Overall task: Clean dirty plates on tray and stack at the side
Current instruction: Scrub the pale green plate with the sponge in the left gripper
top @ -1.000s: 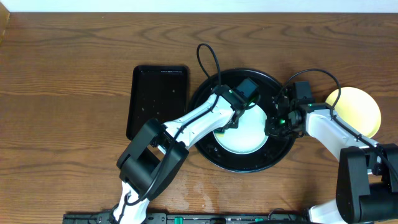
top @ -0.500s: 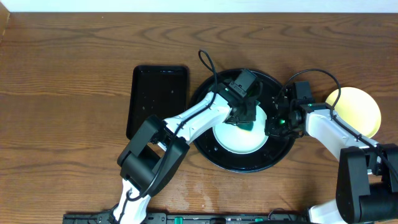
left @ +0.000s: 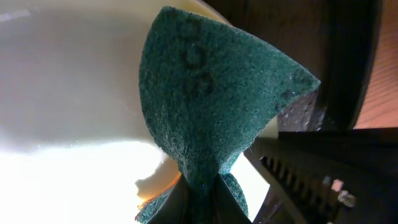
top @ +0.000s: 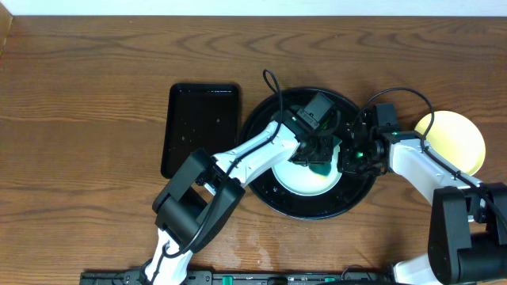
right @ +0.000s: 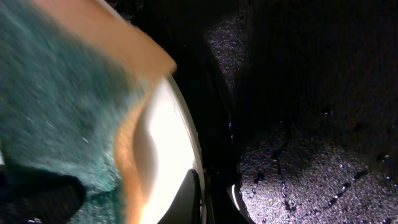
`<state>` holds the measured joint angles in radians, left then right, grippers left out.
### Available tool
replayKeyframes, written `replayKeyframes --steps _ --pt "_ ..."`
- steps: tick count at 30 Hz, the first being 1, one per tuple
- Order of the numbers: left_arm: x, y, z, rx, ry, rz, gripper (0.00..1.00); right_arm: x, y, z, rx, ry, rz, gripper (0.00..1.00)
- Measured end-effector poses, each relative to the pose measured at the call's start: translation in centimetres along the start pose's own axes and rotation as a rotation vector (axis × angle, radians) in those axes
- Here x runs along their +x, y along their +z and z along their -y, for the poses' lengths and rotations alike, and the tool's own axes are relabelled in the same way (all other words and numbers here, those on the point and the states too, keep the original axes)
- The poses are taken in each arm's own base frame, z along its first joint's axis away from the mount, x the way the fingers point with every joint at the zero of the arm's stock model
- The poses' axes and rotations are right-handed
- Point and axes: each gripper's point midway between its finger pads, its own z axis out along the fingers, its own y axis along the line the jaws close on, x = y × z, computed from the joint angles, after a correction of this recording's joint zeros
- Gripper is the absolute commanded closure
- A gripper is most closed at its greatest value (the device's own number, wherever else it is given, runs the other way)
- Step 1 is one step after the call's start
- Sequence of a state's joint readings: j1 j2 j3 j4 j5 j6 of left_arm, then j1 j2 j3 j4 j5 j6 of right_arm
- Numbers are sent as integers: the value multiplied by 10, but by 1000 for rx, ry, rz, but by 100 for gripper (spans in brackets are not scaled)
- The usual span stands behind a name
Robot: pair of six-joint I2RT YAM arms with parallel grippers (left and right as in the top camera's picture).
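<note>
The task looks about midway. The small tray (top: 202,127) on the left holds nothing. On the tray (top: 309,210) one mint plate (top: 295,180) is under the sponge (left: 211,93). Whether another plate lies beneath it cannot be told. No red smear shows on the bare part of the plate, though the arm and sponge cover much of it. To the right, off the tray, a yellow plate (top: 459,134) sits on the counter (top: 95,95), partly behind the right arm. It looks clean, so I judge it done and the start of the stack. What is left, as I read it, is to finish this plate, move it onto the yellow one, and deal with any plate not in view.

The left fingers (left: 176,210) are almost closed, pinching the green sponge around its middle, with its broad face against the plate's right side. The right fingers (top: 347,158) are nearly shut on the plate's right rim, one above and one below, apparently steadying it over the wet tray floor.
</note>
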<state>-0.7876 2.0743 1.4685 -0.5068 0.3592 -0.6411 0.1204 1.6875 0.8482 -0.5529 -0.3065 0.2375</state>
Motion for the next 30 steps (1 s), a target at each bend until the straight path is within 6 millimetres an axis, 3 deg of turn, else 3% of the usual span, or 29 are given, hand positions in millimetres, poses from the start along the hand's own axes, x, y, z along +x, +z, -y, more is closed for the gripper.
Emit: replayKeyframes --steps 7,17,30 --pt "-5 1 -23 -86 11 24 92 0 0 0 0 0 0 99" --pt "-30 -31 -102 -251 -154 26 92 0 0 0 0 0 0 99" --pt "3 -58 -108 -368 -191 -94 93 0 0 0 0 0 0 99"
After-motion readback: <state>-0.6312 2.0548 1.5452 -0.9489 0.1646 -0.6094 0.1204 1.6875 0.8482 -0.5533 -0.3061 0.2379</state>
